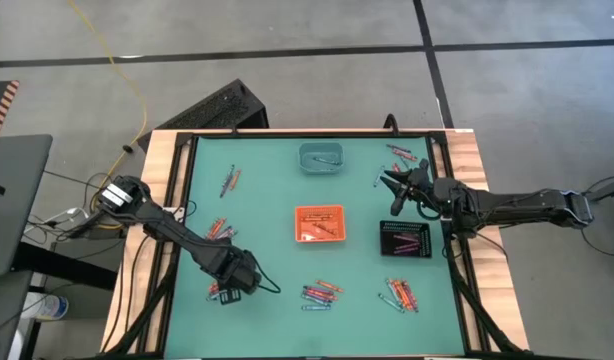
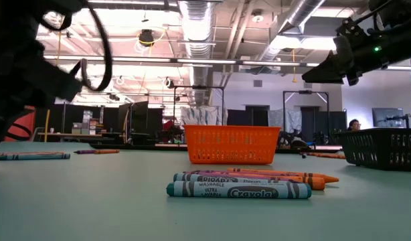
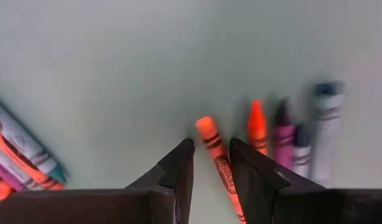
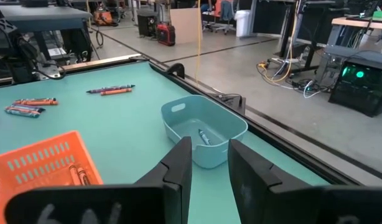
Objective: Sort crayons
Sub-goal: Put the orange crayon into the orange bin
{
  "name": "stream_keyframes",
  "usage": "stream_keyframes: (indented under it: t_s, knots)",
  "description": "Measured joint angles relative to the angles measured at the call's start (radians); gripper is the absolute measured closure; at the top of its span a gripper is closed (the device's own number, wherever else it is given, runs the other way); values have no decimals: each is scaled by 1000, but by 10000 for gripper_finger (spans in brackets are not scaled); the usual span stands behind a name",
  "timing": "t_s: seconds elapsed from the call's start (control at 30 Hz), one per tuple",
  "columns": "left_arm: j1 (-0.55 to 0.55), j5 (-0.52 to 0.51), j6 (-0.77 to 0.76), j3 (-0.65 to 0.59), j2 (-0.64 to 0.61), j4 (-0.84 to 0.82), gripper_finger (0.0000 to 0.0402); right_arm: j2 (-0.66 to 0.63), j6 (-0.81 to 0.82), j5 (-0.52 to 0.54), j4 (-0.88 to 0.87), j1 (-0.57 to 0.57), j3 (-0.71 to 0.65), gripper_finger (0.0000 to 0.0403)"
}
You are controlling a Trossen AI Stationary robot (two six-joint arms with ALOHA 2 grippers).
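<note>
Crayons lying flat in loose clusters across the green mat: orange, blue, purple; several inside the trays, one orange crayon between dark fingers.

crayon between left pincer fingers, on table

Both arms are built of dark, near-black links; the left arm has a white block with dark markings near its base, with loose black cables looping beside it. The right arm is a slim black tube ending in a bulkier black wrist (one small green light shows on it in the low view). Each gripper's fingers are matte black wedges with angular bevelled inner faces.
</note>
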Motion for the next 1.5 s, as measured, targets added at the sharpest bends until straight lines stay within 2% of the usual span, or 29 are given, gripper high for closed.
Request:
stream_keyframes:
  t_s: [0.33,0.43,0.67,0.83,1.07,1.23,1.37,1.5]
  knots:
    - [0,7,-8,-56,-6,57,312,0,0,0,1,0,0,295]
    - [0,5,9,-58,-6,80,327,0,0,0,1,0,0,295]
    - [18,-21,23,-59,-5,99,390,0,0,0,1,0,0,295]
    - [35,-76,56,-40,0,96,386,0,0,0,1,0,0,295]
    - [97,-270,228,81,8,148,385,0,0,0,2,0,0,295]
    - [164,-382,442,213,7,163,385,0,0,0,6,0,1,295]
    - [244,-410,649,308,4,256,385,0,0,0,5,0,1,295]
    - [332,-347,798,341,2,438,385,0,0,0,5,0,1,295]
